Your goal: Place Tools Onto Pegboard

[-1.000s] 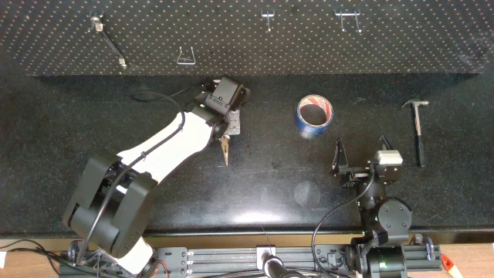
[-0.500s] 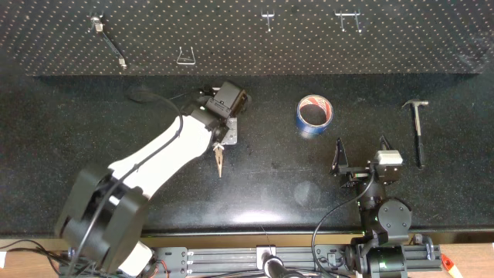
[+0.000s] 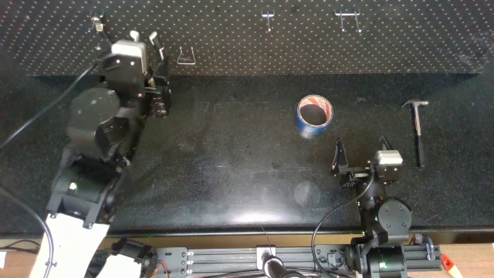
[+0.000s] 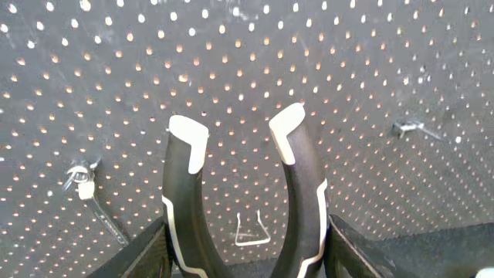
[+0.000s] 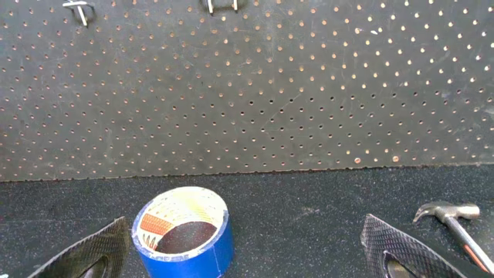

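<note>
From above, the left gripper [image 3: 143, 38] is now facing the black perforated pegboard [image 3: 309, 38], having swung off the dark table [image 3: 231, 170], where the pliers are gone. Its wrist view is showing the white-tipped handles of the pliers it holds, spread before a triangular wire hook [image 4: 251, 230]. The right wrist view is showing the right gripper [image 5: 243, 266] gaping, with the blue tape roll [image 5: 182, 232] and steel-headed hammer [image 5: 448, 216] waiting on the table, probably next.

1. The left gripper [image 4: 238, 135] faces the pegboard [image 4: 347, 62]. It holds the pliers, whose two white-tipped handles [image 4: 189, 143] stand apart.
2. A small wire hook [image 4: 251, 230] sits on the board and shows in the gap between the handles.
3. Beside one handle, a slim dark tool [image 4: 104, 220] hangs from a metal hook [image 4: 77, 179].
4. Beside the other handle, a pronged hook [image 4: 413, 127] is bare.
5. The dark tabletop [image 4: 417, 247] meets the board's foot.
</note>
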`<action>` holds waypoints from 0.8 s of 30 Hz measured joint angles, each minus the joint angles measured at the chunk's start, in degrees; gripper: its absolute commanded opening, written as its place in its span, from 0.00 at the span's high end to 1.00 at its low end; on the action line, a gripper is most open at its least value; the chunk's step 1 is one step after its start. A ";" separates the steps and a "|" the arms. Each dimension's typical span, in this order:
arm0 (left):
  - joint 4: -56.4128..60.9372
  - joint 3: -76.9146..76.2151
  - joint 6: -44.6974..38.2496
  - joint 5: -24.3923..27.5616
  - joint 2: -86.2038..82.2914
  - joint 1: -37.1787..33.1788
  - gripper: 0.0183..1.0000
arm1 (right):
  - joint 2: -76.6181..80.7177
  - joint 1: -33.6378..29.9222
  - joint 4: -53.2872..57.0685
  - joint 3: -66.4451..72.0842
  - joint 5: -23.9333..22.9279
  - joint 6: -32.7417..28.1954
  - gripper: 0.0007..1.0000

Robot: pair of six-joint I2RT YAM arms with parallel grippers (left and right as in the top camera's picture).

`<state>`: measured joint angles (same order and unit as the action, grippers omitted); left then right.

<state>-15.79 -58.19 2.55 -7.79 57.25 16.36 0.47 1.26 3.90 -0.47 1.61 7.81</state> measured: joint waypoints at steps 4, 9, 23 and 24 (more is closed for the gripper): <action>2.86 2.80 -2.34 2.29 5.42 -0.90 0.99 | 0.00 0.00 0.00 0.00 0.00 0.02 0.02; 15.23 3.32 -4.04 2.95 12.44 -0.90 0.99 | 0.00 0.00 0.00 0.00 0.00 0.00 0.02; 33.97 3.43 -10.25 5.53 26.95 -4.28 0.99 | 0.00 0.00 0.00 0.00 -0.02 0.00 0.02; 34.73 3.43 -10.25 5.97 27.30 -4.28 0.99 | 0.00 0.00 0.00 0.00 0.00 0.00 0.02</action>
<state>18.94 -54.76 -7.70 -1.83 84.55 12.08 0.47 1.26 3.90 -0.47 1.61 7.81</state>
